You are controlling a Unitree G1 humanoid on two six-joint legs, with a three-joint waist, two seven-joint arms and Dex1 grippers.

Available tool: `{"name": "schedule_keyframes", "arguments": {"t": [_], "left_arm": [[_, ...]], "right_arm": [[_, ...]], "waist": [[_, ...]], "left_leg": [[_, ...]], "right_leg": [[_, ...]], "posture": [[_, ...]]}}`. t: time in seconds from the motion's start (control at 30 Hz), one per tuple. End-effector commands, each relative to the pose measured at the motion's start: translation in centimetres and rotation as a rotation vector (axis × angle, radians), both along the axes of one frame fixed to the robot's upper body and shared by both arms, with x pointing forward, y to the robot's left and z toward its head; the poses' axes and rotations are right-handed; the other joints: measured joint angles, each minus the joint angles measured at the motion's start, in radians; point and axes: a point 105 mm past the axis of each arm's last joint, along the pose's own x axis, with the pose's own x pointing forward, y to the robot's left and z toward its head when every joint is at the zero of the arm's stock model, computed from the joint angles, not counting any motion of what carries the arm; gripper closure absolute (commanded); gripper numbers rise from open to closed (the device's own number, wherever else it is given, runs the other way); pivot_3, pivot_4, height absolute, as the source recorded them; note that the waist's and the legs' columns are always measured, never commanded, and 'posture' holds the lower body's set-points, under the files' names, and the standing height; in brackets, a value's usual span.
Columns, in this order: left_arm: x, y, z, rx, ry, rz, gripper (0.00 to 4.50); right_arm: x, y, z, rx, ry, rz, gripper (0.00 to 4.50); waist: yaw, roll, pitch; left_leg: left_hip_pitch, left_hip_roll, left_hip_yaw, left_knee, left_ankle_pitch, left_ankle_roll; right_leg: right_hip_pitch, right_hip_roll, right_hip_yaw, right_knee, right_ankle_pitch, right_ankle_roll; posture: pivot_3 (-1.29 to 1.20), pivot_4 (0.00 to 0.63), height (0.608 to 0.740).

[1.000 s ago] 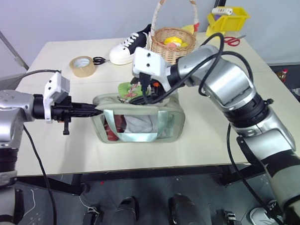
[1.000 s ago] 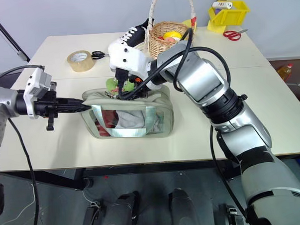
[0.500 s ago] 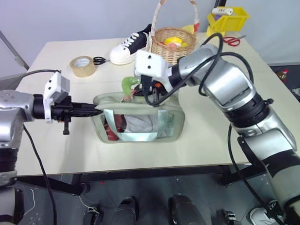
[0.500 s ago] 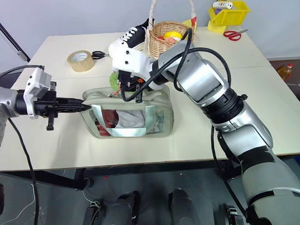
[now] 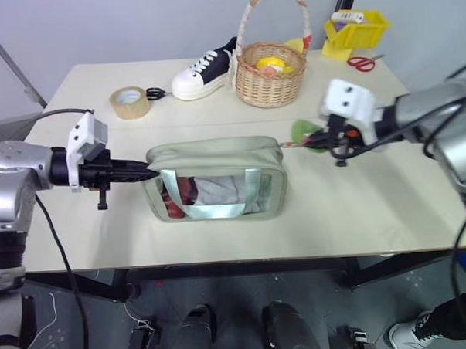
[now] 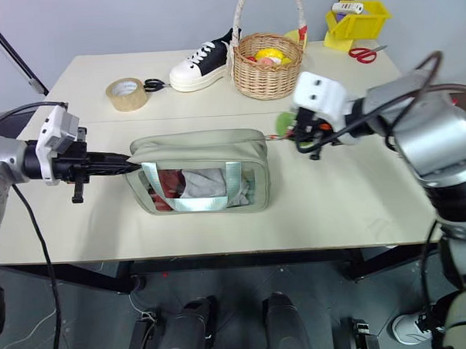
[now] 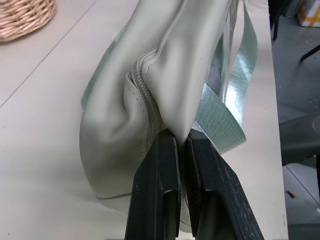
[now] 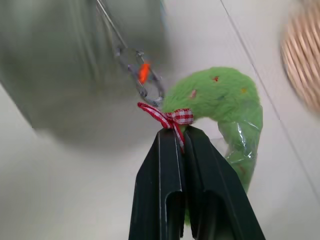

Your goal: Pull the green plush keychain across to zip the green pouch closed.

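The green pouch [image 5: 214, 175] lies mid-table, its top zipped flat, clear window and light strap facing me. My left gripper [image 5: 146, 173] is shut on the pouch's left end [image 7: 165, 100], pinching the fabric by the zip. Off the pouch's right end hangs the green plush keychain [image 5: 304, 134], a lime fuzzy charm [image 8: 220, 107] with a red checked bow and a metal ring. My right gripper [image 5: 318, 142] is shut on the keychain at the bow, just right of the pouch.
At the back stand a wicker basket [image 5: 271, 72], a black-and-white shoe [image 5: 203, 71], a tape roll [image 5: 128, 102], a yellow bin [image 5: 356, 30] and red scissors [image 5: 360, 62]. Bare tabletop lies right of and in front of the pouch.
My right gripper closed on the keychain above the pouch's left-middle and pulled it far to the right, past the pouch's right end; the top now looks closed. The left gripper stayed put.
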Motion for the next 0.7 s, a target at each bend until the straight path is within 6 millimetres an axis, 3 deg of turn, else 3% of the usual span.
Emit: {"name": "schedule_keyframes", "arguments": {"t": [0.03, 0.1, 0.2, 0.3, 0.37, 0.53, 0.7], "left_arm": [[0.0, 0.5, 0.5, 0.017, -0.013, 0.022, 4.50], [0.0, 0.6, 0.5, 0.021, -0.014, 0.025, 4.50], [0.0, 0.7, 0.5, 0.021, -0.014, 0.027, 4.50], [0.0, 0.7, 0.5, 0.022, -0.013, 0.027, 4.50], [0.0, 0.6, 0.5, 0.022, -0.012, 0.027, 4.50], [0.0, 0.6, 0.5, 0.021, -0.010, 0.031, 4.50], [-0.1, 0.5, 0.5, 0.021, -0.007, 0.028, 4.50]], "right_arm": [[0.5, -4.8, 0.7, -0.091, -0.101, -0.190, 4.43], [0.1, -6.5, -0.9, -0.154, -0.075, -0.239, 4.43], [-1.1, -6.7, -3.9, -0.222, -0.006, -0.207, 4.43], [-2.2, -5.3, -7.2, -0.233, 0.071, -0.149, 4.43], [-2.4, -3.1, -8.6, -0.160, 0.100, -0.095, 4.43], [-2.4, 1.3, -10.0, -0.058, 0.123, -0.010, 4.43], [-1.3, 2.4, -9.4, 0.000, 0.093, -0.029, 4.43]], "waist": [[0.000, 0.000, 0.000], [0.001, 0.000, 0.000], [0.003, 0.000, 0.000], [0.002, 0.000, 0.000], [0.000, 0.000, 0.000], [-0.002, 0.000, 0.000], [0.001, 0.000, 0.000]], "left_leg": [[0.000, 0.000, 0.000, 0.000, 0.000, 0.000], [0.000, 0.000, 0.000, 0.000, 0.000, 0.000], [0.000, 0.001, 0.000, 0.000, 0.000, 0.000], [0.000, 0.001, 0.000, 0.000, 0.000, 0.000], [0.001, 0.001, 0.000, 0.000, 0.000, 0.000], [0.008, 0.002, 0.000, -0.001, 0.000, 0.000], [0.008, 0.002, 0.000, -0.001, 0.000, 0.000]], "right_leg": [[0.000, 0.000, 0.000, 0.000, 0.000, 0.000], [0.000, 0.001, 0.000, 0.000, 0.000, 0.000], [0.000, 0.000, 0.000, 0.000, 0.000, 0.000], [0.001, -0.001, 0.000, 0.000, 0.000, 0.000], [0.002, 0.000, 0.000, 0.000, 0.000, 0.000], [0.007, 0.001, 0.001, 0.000, 0.000, 0.000], [0.007, 0.001, 0.001, 0.000, 0.000, 0.000]], "posture": [[0.00, 0.150, 0.695], [0.00, 0.150, 0.695], [0.00, 0.150, 0.695], [0.00, 0.150, 0.695], [0.00, 0.150, 0.695], [0.00, 0.150, 0.695], [0.00, 0.150, 0.695]]}}
